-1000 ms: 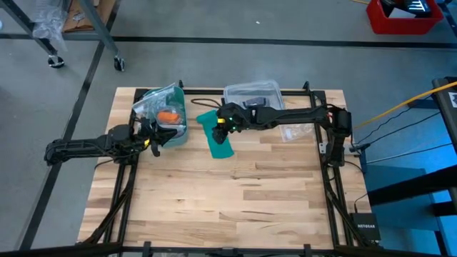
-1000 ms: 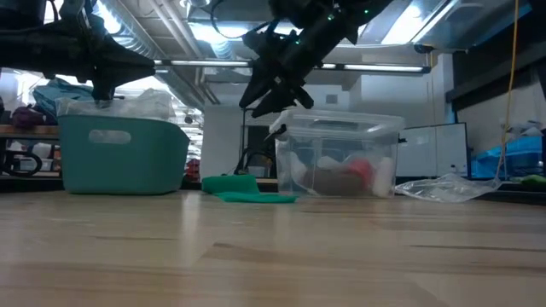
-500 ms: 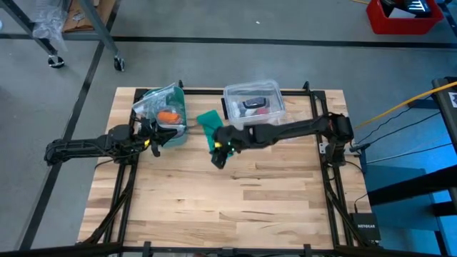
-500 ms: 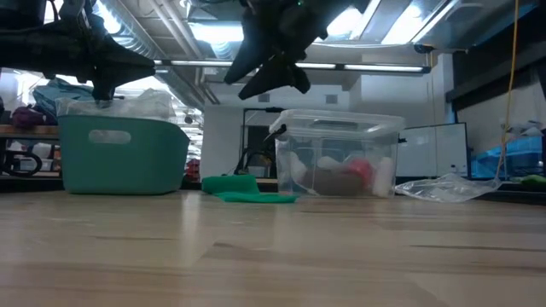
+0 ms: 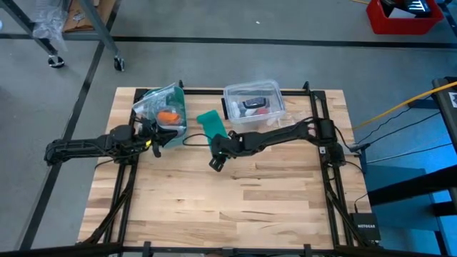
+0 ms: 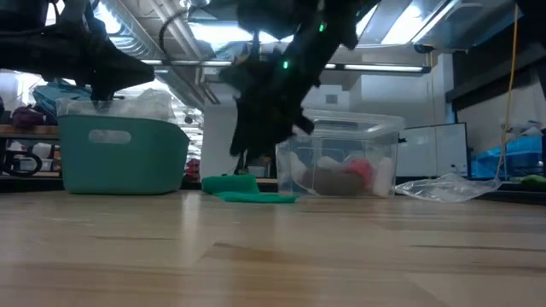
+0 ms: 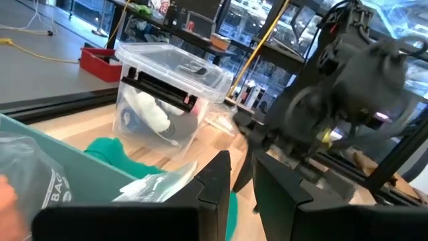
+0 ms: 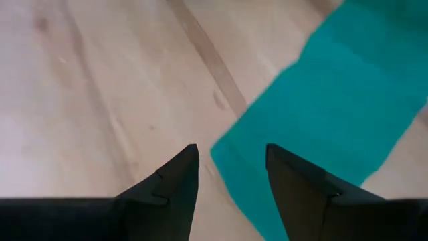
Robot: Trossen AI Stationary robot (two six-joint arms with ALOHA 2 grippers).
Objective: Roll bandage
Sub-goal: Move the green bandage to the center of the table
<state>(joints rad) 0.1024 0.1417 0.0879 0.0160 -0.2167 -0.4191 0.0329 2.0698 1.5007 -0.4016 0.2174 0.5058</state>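
Lying flat and unrolled on the wooden table (image 5: 235,193), the bandage (image 5: 212,123) is recorded as a teal-green strip placed toward the far side of the tabletop, between the teal basket (image 5: 166,114) and the clear lidded box (image 5: 253,103). In the low view the strip (image 6: 241,188) is seen as a low, slightly rumpled band resting on the wood, just in front of the box (image 6: 341,158).

The right gripper (image 5: 216,161) is positioned over the near end of the strip, its arm reaching in from the right side of the table. In the right wrist view its two dark fingers (image 8: 175,175) are seen spread apart, with nothing held between them; one finger is set over bare wood, the other over the teal fabric (image 8: 334,114) at its edge.

The left gripper (image 5: 153,140) is held at the near side of the basket, beside a clear plastic bag (image 5: 158,103) containing an orange item (image 5: 168,116). Its fingers (image 7: 215,184) are seen drawn nearly together; whether anything is gripped cannot be told.

Red and white contents are noted inside the clear box.
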